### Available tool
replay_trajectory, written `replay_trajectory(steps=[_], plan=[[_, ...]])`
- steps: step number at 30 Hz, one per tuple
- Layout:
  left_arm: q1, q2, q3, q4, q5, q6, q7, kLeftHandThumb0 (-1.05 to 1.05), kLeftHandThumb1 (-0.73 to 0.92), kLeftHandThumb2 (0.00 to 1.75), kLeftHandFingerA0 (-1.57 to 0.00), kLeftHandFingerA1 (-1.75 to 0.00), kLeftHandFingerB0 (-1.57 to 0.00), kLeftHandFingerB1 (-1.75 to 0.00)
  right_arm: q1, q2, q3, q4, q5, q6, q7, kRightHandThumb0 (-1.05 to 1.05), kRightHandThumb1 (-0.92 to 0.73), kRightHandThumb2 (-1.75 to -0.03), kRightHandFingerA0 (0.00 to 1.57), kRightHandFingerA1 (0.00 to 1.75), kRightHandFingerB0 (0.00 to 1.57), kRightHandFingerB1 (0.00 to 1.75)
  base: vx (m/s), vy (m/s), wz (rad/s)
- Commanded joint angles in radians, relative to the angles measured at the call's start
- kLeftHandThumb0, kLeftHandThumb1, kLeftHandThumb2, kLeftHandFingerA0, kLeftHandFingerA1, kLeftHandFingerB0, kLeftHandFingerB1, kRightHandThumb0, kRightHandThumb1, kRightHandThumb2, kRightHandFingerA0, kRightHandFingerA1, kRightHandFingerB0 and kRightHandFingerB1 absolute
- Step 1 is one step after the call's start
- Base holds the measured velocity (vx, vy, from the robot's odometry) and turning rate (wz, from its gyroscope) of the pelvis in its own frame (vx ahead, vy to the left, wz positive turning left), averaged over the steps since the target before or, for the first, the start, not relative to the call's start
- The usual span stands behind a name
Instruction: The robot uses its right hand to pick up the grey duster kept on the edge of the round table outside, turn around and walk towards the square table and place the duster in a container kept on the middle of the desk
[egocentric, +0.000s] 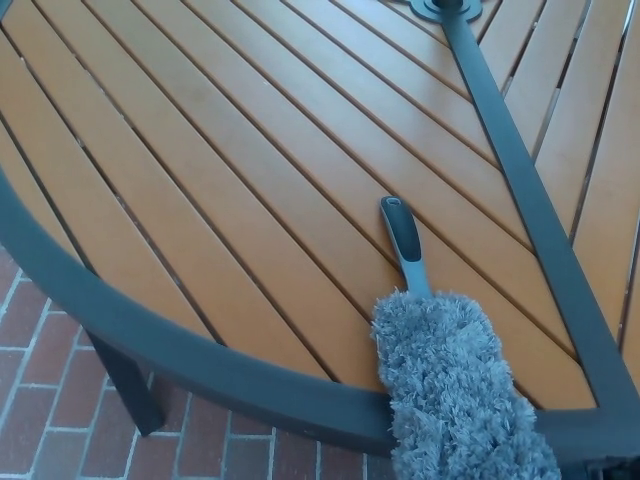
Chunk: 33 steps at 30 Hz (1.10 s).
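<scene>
Head view: the fluffy grey microfibre duster (455, 385) lies on the round table of orange slats (200, 190), its fuzzy head overhanging the dark metal rim (150, 340), its slim grey-and-black handle (403, 240) pointing inward toward the table's centre. Neither hand shows clearly (only a dark sliver at the bottom right corner, too little to identify), so I cannot tell their state. For a good pickup, the right hand should probably close around the firm handle, not the soft head.

Grey duster (455, 385): fluffy head overhanging the dark rim of the slatted table (200, 200), slim handle lying flat, pointing inward.
</scene>
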Motion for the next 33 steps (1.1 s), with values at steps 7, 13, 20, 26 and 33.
replay_trajectory(steps=[7, 13, 20, 26, 33], plan=[[0.010, -0.003, 0.032, -0.024, -0.037, -0.195, 0.042, 0.01, 0.45, 1.12, -0.94, -0.95, -0.87, -0.67, -0.085, 0.175, 0.033, 0.066, 0.212, 0.405, -0.097, -1.05, -0.67, -1.17, 0.01, 0.59, 0.11, 0.53, 0.00, 0.000, 0.00], [0.012, -0.018, 0.039, -0.020, -0.046, -0.207, 0.038, 0.00, 0.50, 1.07, -0.97, -0.95, -0.88, -0.69, -0.121, 0.244, 0.023, 0.102, 0.215, 0.420, -0.093, -1.05, -0.59, -1.12, 0.00, 0.53, 0.00, 0.43, 0.00, 0.000, 0.00], [0.010, -0.021, 0.040, -0.004, -0.041, -0.216, 0.048, 0.01, 0.48, 1.13, -0.96, -0.97, -0.88, -0.69, -0.190, 0.287, 0.045, 0.106, 0.196, 0.438, -0.066, -1.05, -0.57, -1.08, 0.00, 0.48, 0.00, 0.38, 0.00, 0.000, 0.00], [0.013, -0.020, 0.034, 0.005, -0.028, -0.229, 0.061, -0.02, 0.50, 1.08, -0.98, -0.94, -0.89, -0.68, -0.283, 0.313, 0.105, 0.128, 0.145, 0.438, -0.058, -1.04, -0.58, -1.00, 0.00, 0.45, 0.00, 0.38, 0.00, 0.000, 0.00], [0.011, -0.028, 0.035, 0.007, -0.036, -0.239, 0.062, -0.02, 0.50, 1.09, -0.97, -0.95, -0.89, -0.69, -0.342, 0.423, 0.114, 0.152, 0.081, 0.462, -0.205, -0.89, -0.40, -0.53, 0.00, 0.25, 0.00, 0.66, 0.00, 0.000, 0.00]])
